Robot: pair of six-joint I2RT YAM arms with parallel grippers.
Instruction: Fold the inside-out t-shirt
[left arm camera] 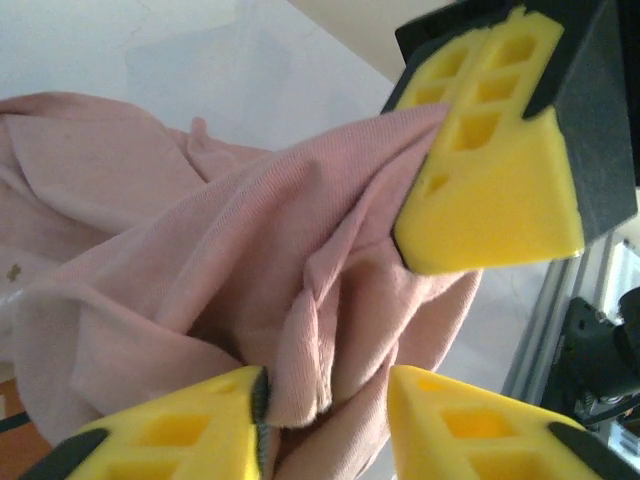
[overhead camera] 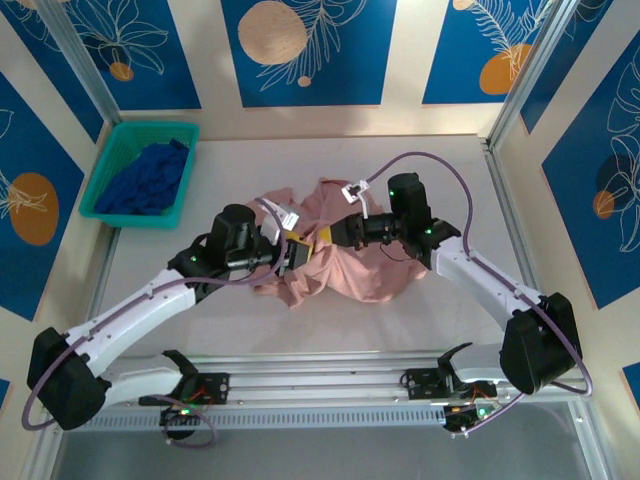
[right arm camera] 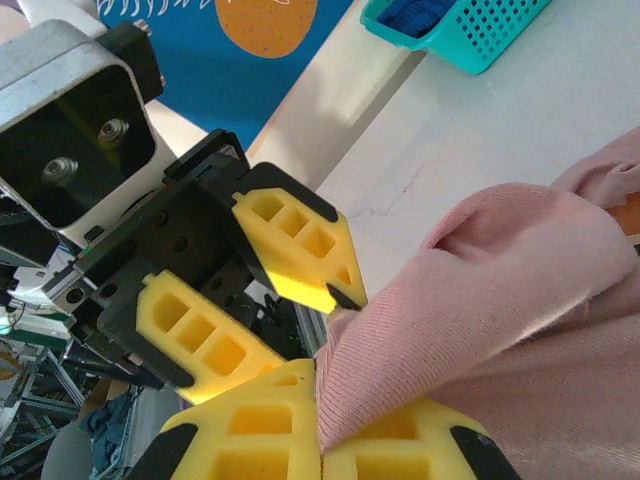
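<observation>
The inside-out t-shirt (overhead camera: 370, 265) lies crumpled in a dusty-pink heap at the middle of the table. Both grippers meet at its left part. My right gripper (overhead camera: 332, 234) is shut on a pinched ridge of the pink cloth (right arm camera: 530, 300), its yellow fingers (left arm camera: 480, 170) pressed together over the fabric. My left gripper (left arm camera: 328, 385) faces it from just below, jaws apart. A hanging fold of the shirt (left arm camera: 300, 340) sits between its fingers and touches one pad. In the right wrist view the left gripper (right arm camera: 320, 325) stands open beside my right gripper (right arm camera: 322, 400).
A teal basket (overhead camera: 108, 165) holding a dark blue garment (overhead camera: 150, 178) stands at the back left. Aluminium rails (overhead camera: 320, 375) run along the near edge, and a frame post (overhead camera: 520, 100) rises at the back right.
</observation>
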